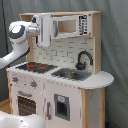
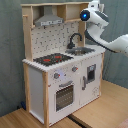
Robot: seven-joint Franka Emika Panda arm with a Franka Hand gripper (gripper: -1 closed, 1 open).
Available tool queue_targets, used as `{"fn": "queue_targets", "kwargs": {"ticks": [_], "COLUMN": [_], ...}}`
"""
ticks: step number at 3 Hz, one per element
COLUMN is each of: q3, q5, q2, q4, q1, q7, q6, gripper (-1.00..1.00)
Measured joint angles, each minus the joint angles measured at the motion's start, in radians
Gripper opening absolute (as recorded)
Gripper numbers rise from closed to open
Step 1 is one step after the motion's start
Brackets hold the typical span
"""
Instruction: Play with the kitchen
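In both exterior views one kitchen (image 1: 60,85) (image 2: 62,70) stands upright, white below and pale wood at the sides and top. In the second exterior view it rests on a wooden floor (image 2: 100,112) in front of a grey backdrop (image 2: 10,60).

Nearest in the second exterior view is the front: one oven door (image 2: 65,95) with a dark window, and above it a panel with what look like two knobs (image 2: 56,76), though they are too blurred for a sure count. To the second exterior view's right of the oven sits one cupboard door (image 2: 91,75) with a dark inset.

On the counter (image 1: 102,80) in the first exterior view there is one black hob (image 1: 36,67) with two red rings, one silver sink (image 1: 71,74) beside it, and one black curved faucet (image 1: 83,59) behind the sink. A white tiled back wall (image 1: 60,50) rises behind them.

Higher up, one grey hood (image 2: 49,21) shows in the second exterior view and one small microwave (image 1: 67,26) in the first exterior view.

One white robot arm (image 1: 17,42) (image 2: 112,40) reaches to the upper shelf, its gripper (image 1: 45,29) (image 2: 89,14) at the microwave's level. I cannot tell whether the fingers are open or closed.
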State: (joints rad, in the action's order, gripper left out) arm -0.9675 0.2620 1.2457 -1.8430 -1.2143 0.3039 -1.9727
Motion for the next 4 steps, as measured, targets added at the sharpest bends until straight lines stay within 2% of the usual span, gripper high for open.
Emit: {"fn": "queue_targets", "kwargs": {"ticks": [2,3,4], "q3": [0.043,0.052,0.052], "q5": [0.000,0.000,0.000], "q2": [0.043,0.057,0.057], "q4": [-0.137,-0.135,-0.135], "q1": [0.075,0.115,0.120], "q7": [0.001,0.003,0.003], "q6": [-0.117,-0.182,-0.183], "gripper": [-1.00,-1.00,1.00]}}
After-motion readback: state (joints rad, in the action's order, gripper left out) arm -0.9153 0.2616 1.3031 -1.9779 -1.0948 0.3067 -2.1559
